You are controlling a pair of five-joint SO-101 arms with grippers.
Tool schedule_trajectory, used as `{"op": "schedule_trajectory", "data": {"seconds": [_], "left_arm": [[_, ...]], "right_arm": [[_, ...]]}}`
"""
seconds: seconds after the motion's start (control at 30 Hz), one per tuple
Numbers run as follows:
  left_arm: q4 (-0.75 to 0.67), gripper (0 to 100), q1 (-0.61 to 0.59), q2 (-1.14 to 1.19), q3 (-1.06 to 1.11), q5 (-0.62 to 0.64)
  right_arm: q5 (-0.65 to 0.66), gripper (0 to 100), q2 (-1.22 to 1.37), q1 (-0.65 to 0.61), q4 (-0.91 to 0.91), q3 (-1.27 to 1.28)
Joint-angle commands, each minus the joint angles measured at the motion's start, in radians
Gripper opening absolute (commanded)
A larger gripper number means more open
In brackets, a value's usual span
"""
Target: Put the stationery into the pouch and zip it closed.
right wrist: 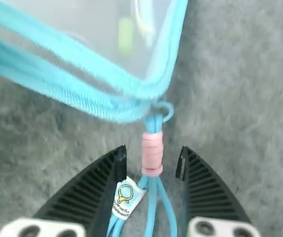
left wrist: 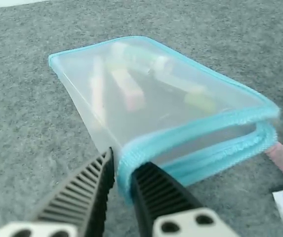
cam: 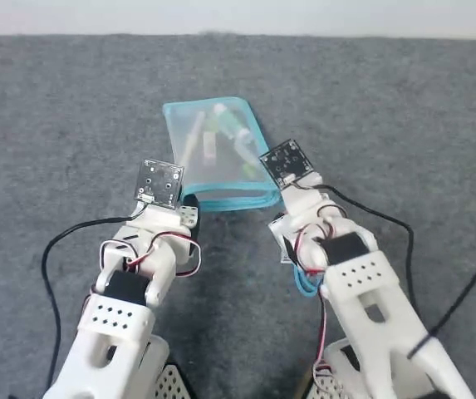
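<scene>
Between the right jaws, which are partly open and gripping nothing, sits the pink bead (right wrist: 152,150) on the light-blue cord zipper pull (right wrist: 153,210), with a small white paper tag (right wrist: 125,195) resting against the inside of one jaw. Just past the jaw tips is the corner of the see-through plastic pouch with light-blue trim (right wrist: 82,29), lying flat on the grey fuzzy table (cam: 404,108). The pastel stationery (left wrist: 126,91) is already inside it, so I'd say only the zip part is left. At the far end of that same edge, the left jaws are nearly closed, pinching the pouch's blue corner. The light-blue zipper (left wrist: 205,143) runs away from them towards the pull. Honestly I can't tell if the zip is fully shut or has a gap. The slider looks parked at the corner by the right jaws, but the edge reads as two bands from the left side. If it were me, I'd clamp the right jaws on the bead itself, not the loose cord loops behind it, since those would just slide through. Then pull straight along the zip line, towards the left jaws, with the left pinch acting as the anchor. Stay low to the table so the pouch doesn't lift or twist, and watch that the tag doesn't get caught in the grip.
</scene>
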Motion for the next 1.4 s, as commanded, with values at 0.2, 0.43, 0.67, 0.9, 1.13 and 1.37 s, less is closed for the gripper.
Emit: {"op": "schedule_trajectory", "data": {"seconds": [0.2, 0.43, 0.67, 0.9, 1.13, 1.37], "left_arm": [[-0.015, 1, 0.014, -0.002, -0.042, -0.014], [-0.015, 1, 0.011, -0.005, -0.042, -0.014], [-0.015, 1, 0.011, -0.005, -0.042, -0.014], [-0.015, 1, 0.012, -0.002, -0.042, -0.015], [-0.014, 1, 0.014, 0.000, -0.045, -0.014], [-0.011, 1, 0.011, 0.002, -0.048, -0.008]], "right_arm": [[-0.051, 16.9, 0.302, -0.013, -0.028, -0.253], [-0.051, 16.6, 0.483, 0.021, -0.120, -0.368], [-0.051, 2.7, 0.475, 0.088, -0.137, -0.368], [-0.044, 0.8, 0.269, 0.073, 0.028, -0.364], [0.011, 0.6, 0.021, -0.041, 0.223, -0.364], [0.081, 0.6, -0.140, -0.242, 0.363, -0.384]]}}
